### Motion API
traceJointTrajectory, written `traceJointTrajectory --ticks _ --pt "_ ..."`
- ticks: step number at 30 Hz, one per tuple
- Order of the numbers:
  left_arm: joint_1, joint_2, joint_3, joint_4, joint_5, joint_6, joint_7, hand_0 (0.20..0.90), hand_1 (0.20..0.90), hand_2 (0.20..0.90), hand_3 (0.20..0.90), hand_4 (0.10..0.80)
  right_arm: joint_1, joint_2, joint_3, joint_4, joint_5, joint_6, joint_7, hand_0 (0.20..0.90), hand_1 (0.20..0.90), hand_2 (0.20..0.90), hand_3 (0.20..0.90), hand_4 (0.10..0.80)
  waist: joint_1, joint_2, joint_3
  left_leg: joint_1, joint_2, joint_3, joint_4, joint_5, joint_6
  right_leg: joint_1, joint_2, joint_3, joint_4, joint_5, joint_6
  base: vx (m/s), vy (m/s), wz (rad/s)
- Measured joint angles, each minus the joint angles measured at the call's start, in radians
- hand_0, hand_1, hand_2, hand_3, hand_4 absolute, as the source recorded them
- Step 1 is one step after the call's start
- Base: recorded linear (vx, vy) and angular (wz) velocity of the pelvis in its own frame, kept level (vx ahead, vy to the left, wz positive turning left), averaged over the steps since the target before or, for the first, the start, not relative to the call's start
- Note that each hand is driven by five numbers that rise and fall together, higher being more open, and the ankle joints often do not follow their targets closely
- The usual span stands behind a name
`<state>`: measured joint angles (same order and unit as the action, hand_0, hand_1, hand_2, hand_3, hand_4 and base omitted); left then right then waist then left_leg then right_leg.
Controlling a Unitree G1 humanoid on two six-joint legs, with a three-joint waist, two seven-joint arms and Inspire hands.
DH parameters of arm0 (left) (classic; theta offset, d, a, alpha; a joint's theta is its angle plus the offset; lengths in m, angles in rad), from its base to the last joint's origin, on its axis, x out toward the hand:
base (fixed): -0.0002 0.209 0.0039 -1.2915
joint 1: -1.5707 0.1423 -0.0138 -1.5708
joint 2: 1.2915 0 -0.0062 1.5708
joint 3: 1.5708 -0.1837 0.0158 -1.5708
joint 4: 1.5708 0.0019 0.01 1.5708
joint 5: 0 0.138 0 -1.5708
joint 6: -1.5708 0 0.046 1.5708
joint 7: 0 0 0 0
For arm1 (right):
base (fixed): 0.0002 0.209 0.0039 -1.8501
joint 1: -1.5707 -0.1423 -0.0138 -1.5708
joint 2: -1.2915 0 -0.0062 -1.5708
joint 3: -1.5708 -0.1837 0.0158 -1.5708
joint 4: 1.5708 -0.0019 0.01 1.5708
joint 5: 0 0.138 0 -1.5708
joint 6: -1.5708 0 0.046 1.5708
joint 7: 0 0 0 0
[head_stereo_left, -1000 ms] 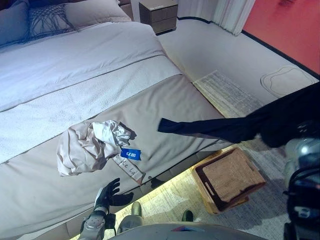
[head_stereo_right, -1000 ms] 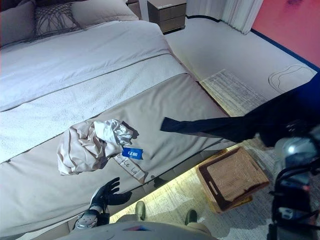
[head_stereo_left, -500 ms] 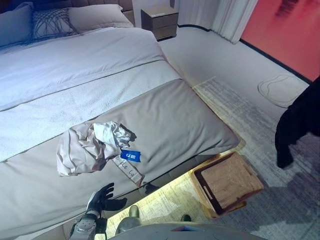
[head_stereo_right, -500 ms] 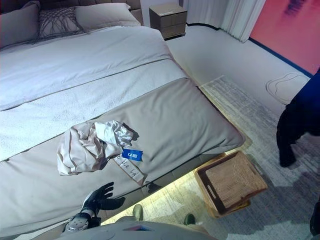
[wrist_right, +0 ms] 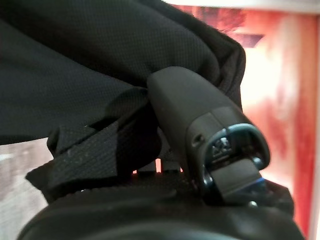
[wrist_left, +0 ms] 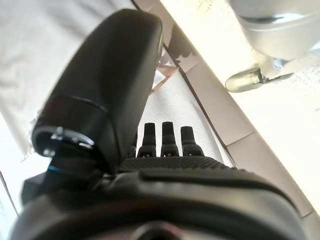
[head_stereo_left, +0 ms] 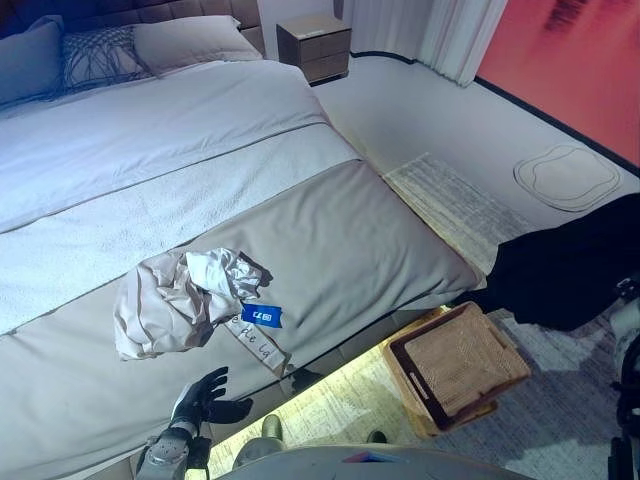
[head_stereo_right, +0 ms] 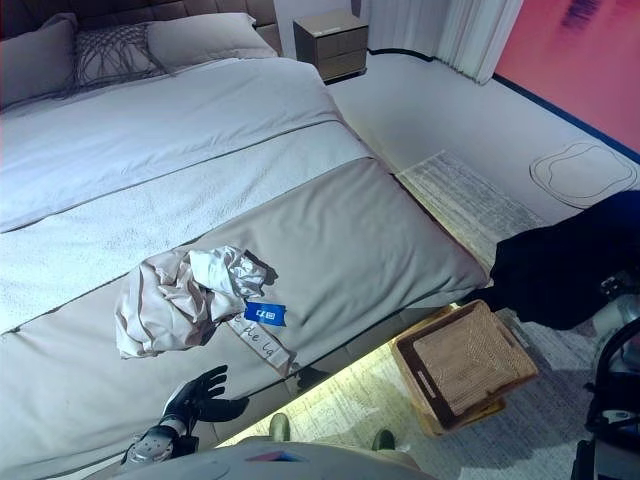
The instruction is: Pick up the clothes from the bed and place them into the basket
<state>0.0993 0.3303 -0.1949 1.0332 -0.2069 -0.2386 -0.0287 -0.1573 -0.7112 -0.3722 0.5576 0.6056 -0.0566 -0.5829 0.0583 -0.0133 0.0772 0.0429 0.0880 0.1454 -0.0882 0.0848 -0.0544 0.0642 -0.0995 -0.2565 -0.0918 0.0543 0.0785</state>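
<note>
Right hand [wrist_right: 200, 130] pinches the dark garment [head_stereo_left: 560, 275], held out to the right of the basket [head_stereo_left: 460, 365]; left hand [head_stereo_left: 200, 398] spread

The bed [head_stereo_left: 330, 230] carries a crumpled beige garment [head_stereo_left: 175, 300] near its foot edge, pillows [head_stereo_left: 130, 45] at the far end. On the floor [head_stereo_left: 420, 110] beside the bed's corner sits a basket [head_stereo_left: 455, 365], partly on a rug [head_stereo_left: 450, 195].

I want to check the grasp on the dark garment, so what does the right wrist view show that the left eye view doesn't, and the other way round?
Only the right wrist view shows the right hand, its thumb pinching the black cloth. Of the two, only the left eye view shows the woven basket on the floor, the bed, the beige clothes on it and the open left hand. Both show the black garment.
</note>
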Motion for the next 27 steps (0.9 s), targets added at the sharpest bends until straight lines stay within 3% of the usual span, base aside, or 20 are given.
traceJointTrajectory --ticks 5,8,13,16,22,27 --pt "0.002 -0.004 -0.009 -0.001 0.0 -0.001 -0.009 0.9 0.9 0.9 0.9 0.8 0.046 0.029 0.034 0.036 0.015 -0.031 0.01 0.3 0.3 0.3 0.2 0.1 -0.009 0.018 0.007 -0.002 0.001 0.001 0.0 0.0 0.0 -0.003 -0.004 0.0 -0.002 0.0 0.0 -0.042 0.021 -0.01" --pt "0.004 -0.015 -0.014 -0.003 0.0 -0.002 -0.005 0.9 0.9 0.9 0.9 0.8 0.061 0.03 0.036 0.021 -0.014 -0.1 0.013 0.3 0.3 0.3 0.2 0.1 -0.012 0.04 0.018 -0.003 -0.003 0.004 0.0 0.0 0.0 -0.006 -0.009 0.0 -0.004 0.0 0.001 -0.027 0.015 -0.02" --pt "0.026 -0.027 -0.003 -0.023 0.001 -0.004 0.003 0.9 0.9 0.9 0.9 0.8 0.072 0.018 0.034 -0.236 -0.139 -0.143 -0.057 0.3 0.3 0.3 0.2 0.1 -0.027 0.058 0.025 0.0 0.0 0.007 -0.002 0.0 0.0 -0.004 -0.007 0.004 -0.004 0.003 0.005 0.025 0.027 -0.01" --pt "0.02 -0.045 -0.003 -0.037 0.001 -0.003 0.002 0.9 0.9 0.9 0.9 0.8 0.035 -0.059 0.034 -0.338 -0.187 -0.174 -0.067 0.3 0.3 0.3 0.2 0.1 -0.024 0.051 0.029 0.006 -0.001 0.009 -0.001 0.0 0.0 0.003 -0.007 0.007 0.0 0.004 0.005 0.05 0.054 -0.01" --pt "-0.003 -0.048 -0.006 -0.039 -0.002 0.002 0.002 0.9 0.9 0.9 0.9 0.8 -0.203 -0.264 0.034 -0.362 -0.198 -0.18 -0.092 0.3 0.3 0.3 0.2 0.1 -0.012 0.01 0.037 0.021 -0.002 0.01 -0.001 -0.002 0.001 0.015 -0.005 0.008 0.0 0.003 0.006 0.035 0.042 -0.01" --pt "-0.003 -0.033 -0.017 -0.032 -0.009 0.024 0.002 0.9 0.9 0.9 0.9 0.8 -0.294 -0.337 0.037 -0.361 -0.205 -0.181 -0.099 0.3 0.3 0.3 0.2 0.1 -0.007 -0.039 0.025 0.021 -0.002 0.009 0.0 -0.002 0.001 0.015 -0.001 0.006 0.0 0.003 0.005 0.004 0.007 0.0"
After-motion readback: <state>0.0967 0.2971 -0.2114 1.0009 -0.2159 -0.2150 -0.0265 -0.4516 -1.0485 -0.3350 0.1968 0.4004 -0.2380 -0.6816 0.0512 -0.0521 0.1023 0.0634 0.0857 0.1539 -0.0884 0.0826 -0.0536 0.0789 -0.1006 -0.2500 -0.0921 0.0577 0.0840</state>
